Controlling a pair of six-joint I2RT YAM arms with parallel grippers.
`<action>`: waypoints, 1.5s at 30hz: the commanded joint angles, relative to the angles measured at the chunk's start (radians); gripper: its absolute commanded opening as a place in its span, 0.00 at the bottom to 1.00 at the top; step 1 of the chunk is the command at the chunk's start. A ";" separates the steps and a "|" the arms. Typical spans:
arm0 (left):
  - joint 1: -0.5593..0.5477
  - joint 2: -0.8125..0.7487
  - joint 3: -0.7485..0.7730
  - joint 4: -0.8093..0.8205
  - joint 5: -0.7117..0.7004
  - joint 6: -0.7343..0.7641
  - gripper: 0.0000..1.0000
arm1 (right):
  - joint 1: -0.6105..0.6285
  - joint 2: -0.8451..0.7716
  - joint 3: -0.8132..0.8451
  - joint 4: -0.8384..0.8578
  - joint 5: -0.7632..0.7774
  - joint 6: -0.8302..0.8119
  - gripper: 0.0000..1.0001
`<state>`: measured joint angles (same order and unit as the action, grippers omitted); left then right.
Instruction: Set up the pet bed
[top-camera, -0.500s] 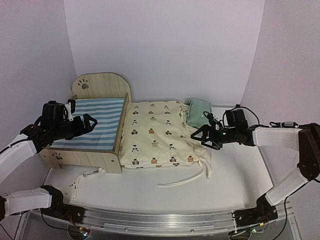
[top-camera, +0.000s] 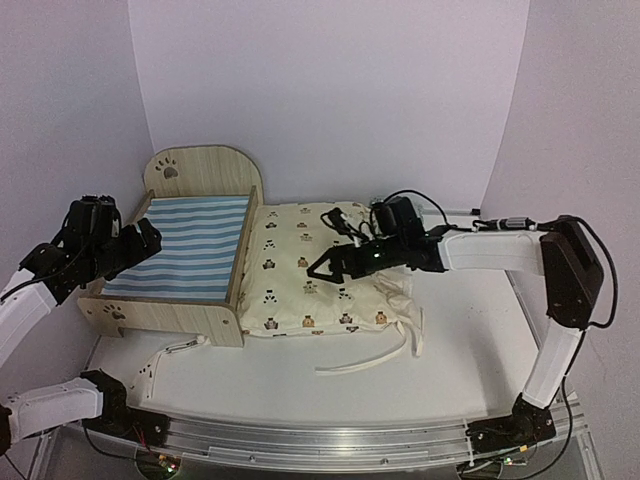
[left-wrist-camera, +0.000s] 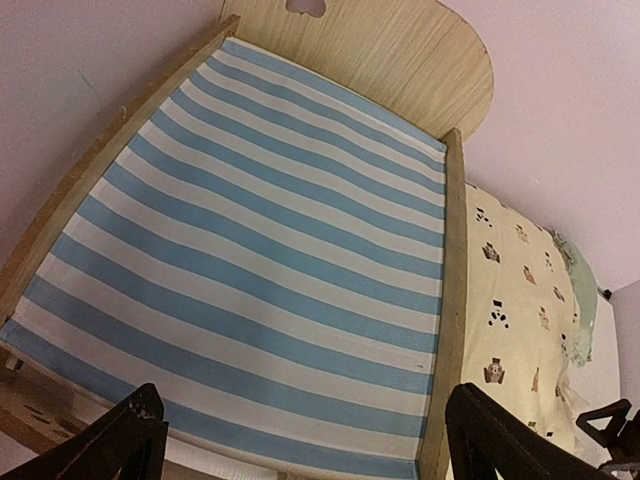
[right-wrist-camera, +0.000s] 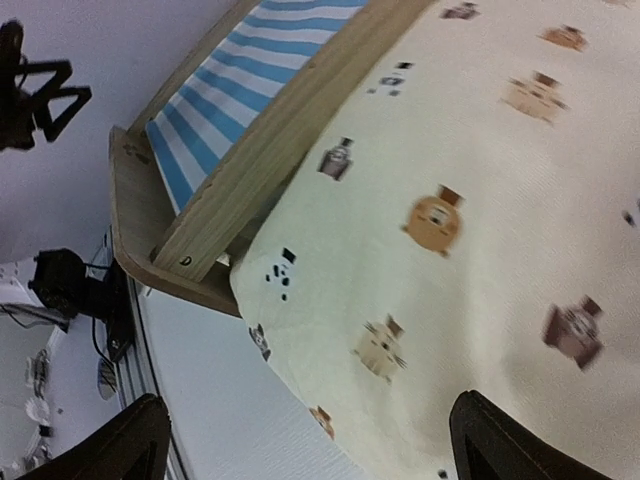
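- The pet bed (top-camera: 243, 250), a small light-wood frame with an arched paw-print headboard and a blue-and-white striped base, sits toward 9 o'clock on the white table (top-camera: 470, 340). Its headboard points to 12 o'clock, and nothing lies on the base.
- The cream bear-print fabric cushion (top-camera: 290, 290) lies flat on the table at the bed's 3 o'clock side, pressed against the side rail. Its ties (top-camera: 370, 360) trail from its near right corner. It is not yet in the frame, so the setup looks barely begun.
- The right gripper (top-camera: 322, 268) is spread wide and grasps nothing. It hovers low over the cushion's middle with its fingers aimed toward 9 o'clock, probably lining up to pinch the fabric.
- The left gripper (top-camera: 138, 243) is also released and empty. It hangs at the bed's 9 o'clock rail facing across the stripes, likely ready to steady the frame or receive the cushion.
- The small mint green pillow (left-wrist-camera: 583, 305) peeks out beyond the cushion's far edge in the left wrist view. In the top view the right arm hides it.
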<state>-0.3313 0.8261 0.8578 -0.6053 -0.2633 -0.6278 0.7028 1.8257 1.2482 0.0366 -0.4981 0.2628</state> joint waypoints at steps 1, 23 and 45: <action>-0.002 -0.014 0.035 -0.035 -0.048 -0.021 0.98 | 0.131 0.088 0.137 0.028 0.064 -0.232 0.98; -0.002 -0.038 -0.010 -0.030 0.115 0.059 0.92 | 0.270 0.423 0.510 0.198 -0.161 -0.291 0.90; -0.002 0.040 -0.079 0.026 0.163 -0.034 0.87 | 0.364 0.486 0.462 0.192 0.021 -0.420 0.35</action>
<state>-0.3313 0.8430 0.8217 -0.6227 -0.1364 -0.6162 1.0533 2.3299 1.7570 0.2295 -0.5576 -0.0967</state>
